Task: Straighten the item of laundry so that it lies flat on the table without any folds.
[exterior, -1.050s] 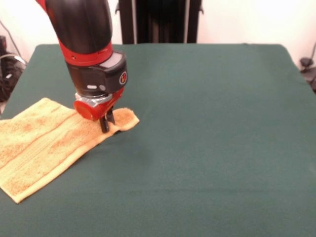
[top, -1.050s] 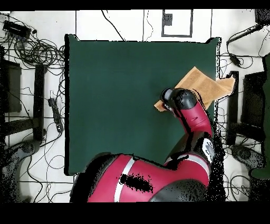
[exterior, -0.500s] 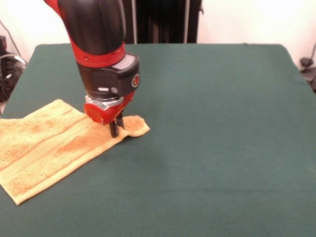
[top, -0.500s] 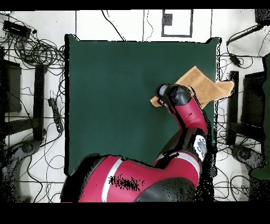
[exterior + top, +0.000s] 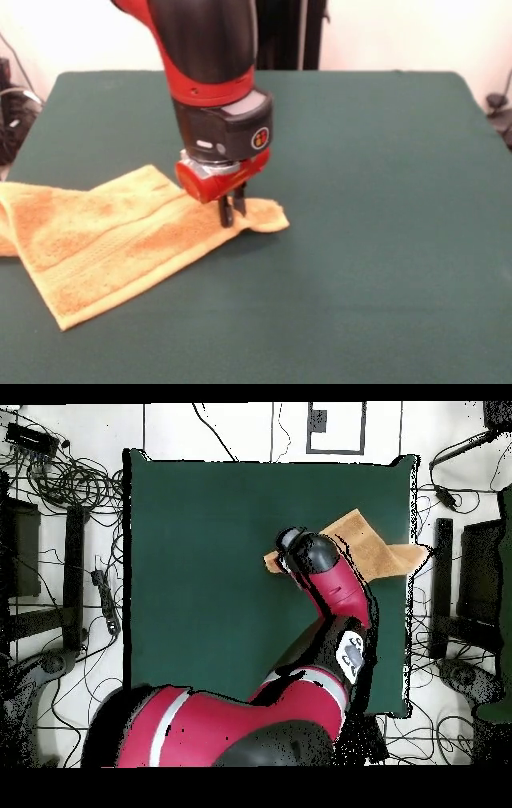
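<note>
You've got the towel (image 5: pixel 120 240) at the table's (image 5: pixel 376 200) 8 o'clock in the front view, far left end folded over at the edge. It runs slantwise toward centre, woven band along the near long side. Next right, at the towel's 3 o'clock corner, the gripper (image 5: pixel 232 214) stands vertical, jaws narrow, pinched on the cloth — that corner sits slightly rumpled past the fingers. Overhead view: towel (image 5: pixel 365 549) at the table's (image 5: pixel 200 564) 2 o'clock, one end overhanging the edge — gripper hidden under the arm (image 5: pixel 325 584).
</note>
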Robot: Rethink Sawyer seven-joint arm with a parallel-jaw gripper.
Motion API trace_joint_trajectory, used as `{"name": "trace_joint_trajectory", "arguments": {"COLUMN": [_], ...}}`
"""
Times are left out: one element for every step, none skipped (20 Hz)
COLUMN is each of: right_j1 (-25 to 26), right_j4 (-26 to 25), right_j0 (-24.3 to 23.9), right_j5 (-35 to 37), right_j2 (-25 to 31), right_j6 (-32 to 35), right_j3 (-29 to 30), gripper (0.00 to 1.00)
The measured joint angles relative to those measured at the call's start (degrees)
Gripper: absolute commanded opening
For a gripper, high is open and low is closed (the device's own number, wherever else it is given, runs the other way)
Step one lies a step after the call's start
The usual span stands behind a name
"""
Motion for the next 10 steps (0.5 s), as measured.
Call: {"name": "trace_joint_trajectory", "arguments": {"right_j1": [0.0,0.0,0.0,0.1,0.1,0.1,0.1,0.2,0.2,0.2], "right_j4": [0.0,-0.1,-0.1,-0.3,-0.6,-0.8,-1.0,-1.4,-1.6,-1.8], "right_j0": [0.2,0.6,0.7,1.0,1.2,1.3,1.3,1.4,1.4,1.3], "right_j5": [0.7,2.1,3.1,4.9,6.6,7.5,8.4,10.6,11.9,13.4], "right_j2": [-0.2,-0.5,-0.8,-1.3,-1.8,-2.0,-2.2,-2.8,-3.2,-3.6], "right_j6": [2.1,5.8,7.8,11.0,13.5,14.7,15.8,18.2,19.3,20.5], "right_j3": [-0.4,-1.2,-1.8,-2.8,-3.8,-4.3,-4.8,-6.0,-6.7,-7.4], "gripper": [0.00,0.00,0.00,0.00,0.00,0.00,0.00,0.00,0.00,0.00]}}
